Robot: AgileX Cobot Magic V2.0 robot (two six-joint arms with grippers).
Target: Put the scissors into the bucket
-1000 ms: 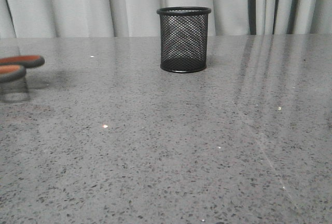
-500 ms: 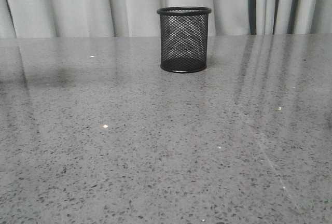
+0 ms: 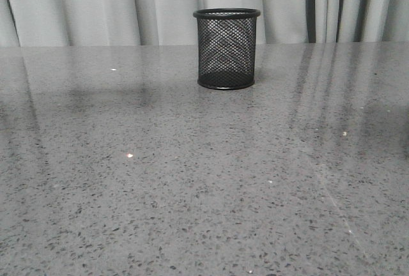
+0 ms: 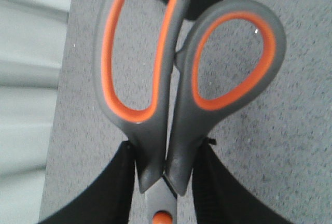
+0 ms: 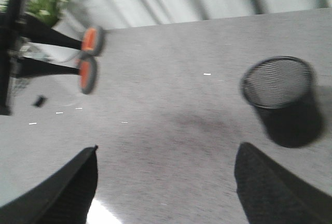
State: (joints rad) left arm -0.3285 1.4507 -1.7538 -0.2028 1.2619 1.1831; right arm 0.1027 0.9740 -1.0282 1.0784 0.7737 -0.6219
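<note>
1. My left gripper (image 4: 165,175) has its jaws clenched on the scissors (image 4: 179,86) just below the handle loops; loops fill the middle of the left wrist frame, blades hidden.
2. Right gripper (image 5: 166,182): jaws spread wide, nothing between them.
3. Scissors are airborne, upper left of the right wrist frame; absent from the front view.
4. Bucket (image 3: 227,48) stands upright, upper centre of the front frame, on the bench (image 3: 204,180).
5. Next, I'd say: hand the scissors to the open right gripper, then centre over the rim, blades down, lower before letting go. Scissors look taller than it, tip risk.
6. Bucket looks empty.
</note>
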